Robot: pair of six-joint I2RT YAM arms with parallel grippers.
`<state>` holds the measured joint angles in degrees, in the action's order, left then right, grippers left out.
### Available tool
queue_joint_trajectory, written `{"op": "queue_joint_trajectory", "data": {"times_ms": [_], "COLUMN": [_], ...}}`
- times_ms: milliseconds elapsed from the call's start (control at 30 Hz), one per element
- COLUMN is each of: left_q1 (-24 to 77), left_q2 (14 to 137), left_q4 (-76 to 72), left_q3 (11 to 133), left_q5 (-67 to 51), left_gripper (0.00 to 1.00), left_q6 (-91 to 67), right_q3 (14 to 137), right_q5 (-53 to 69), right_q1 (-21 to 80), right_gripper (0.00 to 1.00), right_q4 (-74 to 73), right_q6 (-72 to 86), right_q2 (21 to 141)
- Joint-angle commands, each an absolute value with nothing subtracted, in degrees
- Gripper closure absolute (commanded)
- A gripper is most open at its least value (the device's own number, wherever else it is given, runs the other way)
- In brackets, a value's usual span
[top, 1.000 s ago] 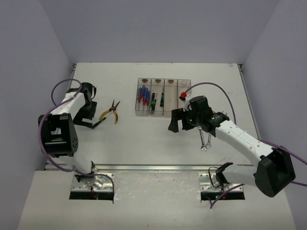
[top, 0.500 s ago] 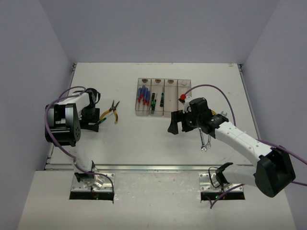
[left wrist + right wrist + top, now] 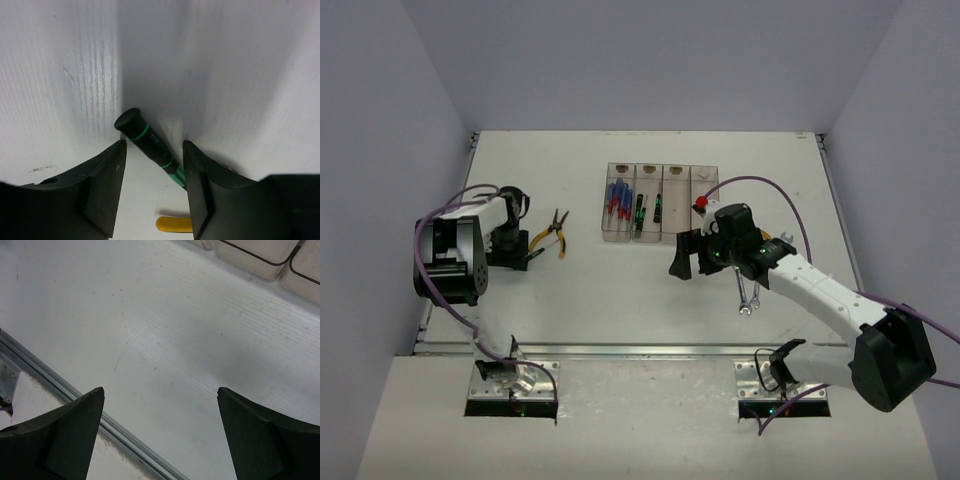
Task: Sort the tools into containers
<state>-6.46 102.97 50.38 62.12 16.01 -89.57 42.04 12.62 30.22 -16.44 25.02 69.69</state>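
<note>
My left gripper (image 3: 512,258) is open and low over the table, its jaws on either side of a black-and-green screwdriver (image 3: 528,257). In the left wrist view the gripper (image 3: 154,150) straddles the screwdriver (image 3: 145,137), which lies slanted and passes behind the right finger. Yellow-handled pliers (image 3: 550,236) lie just right of it; one handle tip (image 3: 172,224) shows in the left wrist view. The four joined bins (image 3: 661,227) hold blue screwdrivers (image 3: 616,200) and black-and-green ones (image 3: 640,211). My right gripper (image 3: 687,256) is open and empty in front of the bins. Silver wrenches (image 3: 750,291) lie by the right arm.
The right wrist view shows my open gripper (image 3: 160,405) over bare table, the bins' near corners (image 3: 260,262) at the top and the table's metal front rail (image 3: 55,385) at lower left. A purple cable (image 3: 760,180) loops above the right arm.
The left arm has folded in and its gripper has come down around the black-and-green screwdriver. The right arm has barely moved.
</note>
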Motion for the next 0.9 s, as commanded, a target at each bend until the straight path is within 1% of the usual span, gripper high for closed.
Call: {"op": "queue_joint_trajectory", "data": {"times_ms": [0,100,233,333,367,533,633,767,867], "left_q1": [-6.5,-6.5,-6.5,-6.5,-6.5,-6.5,-6.5,-5.8,-1.8], "left_q2": [102.1,100.5,97.4,94.9,94.2,87.9,80.7,72.3,68.7], "left_q4": [51.6,52.2,51.7,50.8,50.7,49.6,48.6,41.3,31.5], "left_q3": [58.7,58.1,55.6,53.2,52.7,50.6,51.7,52.5,52.6], "left_q5": [16.7,17.9,18.6,18.7,18.6,19.6,22.8,24.7,24.6], "left_gripper": [0.61,0.72,0.83,0.97,1.00,1.00,1.00,1.00,1.00], "left_q6": [-90.6,-90.7,-90.7,-90.7,-90.7,-89.7,-86.6,-76.5,-65.9], "right_q3": [42.0,41.9,41.9,41.9,41.9,41.9,42.0,41.9,41.8], "right_q5": [13.2,13.2,12.9,12.9,13.0,13.0,13.3,13.7,13.8], "right_q1": [30.2,30.2,30.2,30.2,30.2,30.2,30.2,30.2,30.2], "right_gripper": [0.07,0.07,0.07,0.07,0.07,0.07,0.07,0.07,0.07], "right_q4": [-13.9,-13.8,-13.6,-13.6,-13.6,-13.6,-13.5,-13.1,-13.1], "right_q6": [24.4,24.4,24.5,24.7,24.7,24.7,24.8,24.9,25.6], "right_q2": [68.1,68.1,68.2,68.3,68.4,68.5,68.7,68.7,68.0]}}
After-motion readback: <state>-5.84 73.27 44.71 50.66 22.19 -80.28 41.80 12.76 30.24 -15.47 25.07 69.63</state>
